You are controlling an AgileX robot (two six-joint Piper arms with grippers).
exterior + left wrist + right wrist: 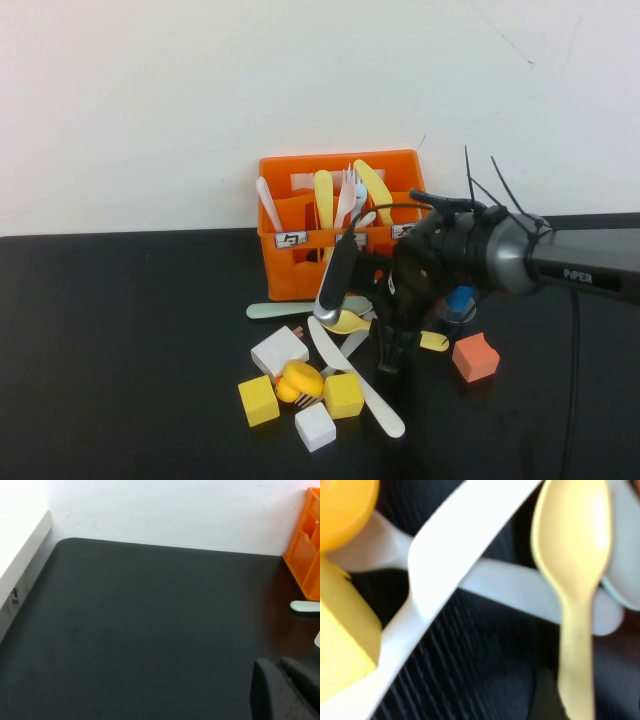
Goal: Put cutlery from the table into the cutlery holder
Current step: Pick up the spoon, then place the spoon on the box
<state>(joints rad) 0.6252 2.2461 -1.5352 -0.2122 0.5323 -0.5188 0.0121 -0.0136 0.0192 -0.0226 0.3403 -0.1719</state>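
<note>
The orange cutlery holder (300, 262) stands at the back of the black table (130, 330) with several utensils upright in it. In front of it a yellow spoon (348, 322), a cream-white knife (360, 385), a pale green spoon (285, 310) and a grey fork (352, 345) lie crossed. My right gripper (388, 362) points down over the yellow spoon's handle, open. Up close the yellow spoon (575, 555) lies over the fork (520, 587) beside the knife (465, 540). My left gripper (277, 664) is shut over bare table, left of the holder (307, 545).
A yellow duck (301, 379), two yellow cubes (258, 400) and white blocks (315, 427) crowd the knife's left side. An orange cube (475, 357) and a blue cup (460, 298) sit on the right, close to the right arm. A white wall runs behind the table.
</note>
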